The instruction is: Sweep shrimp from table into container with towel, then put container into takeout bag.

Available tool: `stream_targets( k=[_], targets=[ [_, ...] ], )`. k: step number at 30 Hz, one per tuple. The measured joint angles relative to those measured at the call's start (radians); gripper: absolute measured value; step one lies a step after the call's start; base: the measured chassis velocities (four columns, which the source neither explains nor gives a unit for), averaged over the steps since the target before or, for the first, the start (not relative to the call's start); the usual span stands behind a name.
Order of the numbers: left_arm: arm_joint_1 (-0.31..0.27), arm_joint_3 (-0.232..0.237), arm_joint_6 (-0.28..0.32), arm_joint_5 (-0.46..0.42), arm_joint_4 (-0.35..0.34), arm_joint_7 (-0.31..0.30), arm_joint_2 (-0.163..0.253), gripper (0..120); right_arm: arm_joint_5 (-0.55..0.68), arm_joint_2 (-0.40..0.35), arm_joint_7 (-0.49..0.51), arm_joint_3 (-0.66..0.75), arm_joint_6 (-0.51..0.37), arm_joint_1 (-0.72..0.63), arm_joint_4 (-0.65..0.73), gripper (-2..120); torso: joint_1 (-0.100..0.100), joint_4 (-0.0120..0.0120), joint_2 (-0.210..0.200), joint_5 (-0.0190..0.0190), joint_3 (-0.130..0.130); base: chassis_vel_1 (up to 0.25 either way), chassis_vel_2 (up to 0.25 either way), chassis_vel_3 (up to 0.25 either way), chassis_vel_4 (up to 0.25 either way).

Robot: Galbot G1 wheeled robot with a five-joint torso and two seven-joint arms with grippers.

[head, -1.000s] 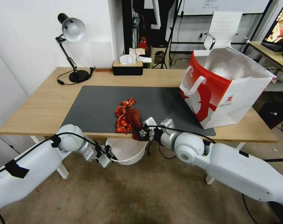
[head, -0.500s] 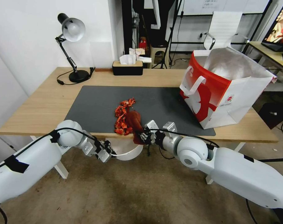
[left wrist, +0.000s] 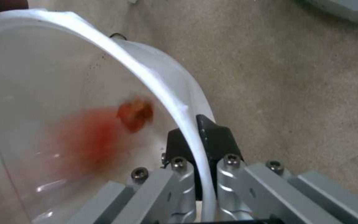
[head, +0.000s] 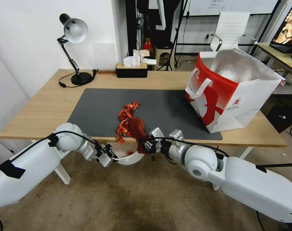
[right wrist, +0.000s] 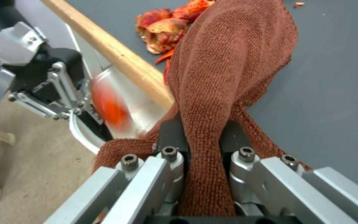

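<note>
Change: shrimp (head: 124, 119) now tipping off the near tabletop (head: 40, 112) edge; first pieces in the tub (head: 130, 158).
Right pincer (head: 145, 143): clamped on towel (head: 137, 128), dragged nearer.
Left pincer (head: 110, 156): pinching tub rim, below edge.
Meaning: sweep underway, most shrimp remain.

Our left arm reaches forward and inward from the lower left, its wrist held below the worktop (head: 40, 112) edge. Our left claw (head: 111, 156) sits there with its two fingers (left wrist: 218, 140) pinched on the container (head: 130, 158) rim, one finger inside the wall and one outside. Our right arm comes in from the lower right, elbow bent, forearm pointing toward the worktop's near edge. Our right claw (head: 146, 142) is level with that edge, its fingers (right wrist: 171, 137) clamped on a bunched fold of the towel (right wrist: 224, 77), cloth squeezed between both pads.
</note>
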Motion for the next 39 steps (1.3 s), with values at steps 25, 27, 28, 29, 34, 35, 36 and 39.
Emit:
stream_targets(
  k=[25,27,28,29,34,35,36,39],
  targets=[
    [-0.001,-0.004,0.005,-0.009,-0.008,-0.002,0.007,0,0.004,-0.025,-0.002,-0.016,-0.003,-0.002,0.044,7,0.000,0.0000,0.000,0.0000,0.000,0.000,0.000,0.000,0.000],
    [-0.001,-0.004,0.005,-0.009,-0.008,-0.002,0.007,0,0.004,-0.031,-0.008,-0.016,-0.004,-0.006,0.049,7,0.000,0.0000,0.000,0.0000,0.000,0.000,0.000,0.000,0.000],
    [-0.001,-0.004,0.005,-0.009,-0.008,-0.002,0.007,0,0.004,-0.031,-0.008,-0.016,-0.004,-0.006,0.049,7,0.000,0.0000,0.000,0.0000,0.000,0.000,0.000,0.000,0.000],
    [-0.002,-0.004,0.005,-0.009,-0.008,-0.002,0.008,0,0.004,-0.033,-0.011,-0.016,-0.006,-0.008,0.052,7,0.000,0.0000,0.000,0.0000,0.000,0.000,0.000,0.000,0.000],
    [-0.001,-0.005,0.005,-0.009,-0.008,-0.002,0.009,0,0.004,-0.046,-0.021,-0.016,-0.013,-0.021,0.066,7,0.000,0.0000,0.000,-0.0001,0.000,0.000,0.000,0.000,0.000],
    [-0.001,-0.006,0.005,-0.009,-0.008,-0.002,0.009,0,0.003,-0.049,-0.023,-0.016,-0.013,-0.023,0.069,7,0.000,-0.0001,0.000,0.0000,0.000,0.000,0.000,0.000,0.000],
    [-0.001,-0.006,0.005,-0.009,-0.008,-0.002,0.009,0,0.003,-0.049,-0.023,-0.016,-0.013,-0.023,0.069,7,0.000,-0.0001,0.000,0.0000,0.000,0.000,0.000,0.000,0.000],
    [0.002,-0.009,0.005,-0.009,-0.009,-0.002,0.009,0,-0.003,-0.059,-0.042,-0.013,-0.014,-0.030,0.078,7,0.000,0.0000,0.000,0.0000,0.000,0.000,0.000,0.000,0.000]
  ],
)
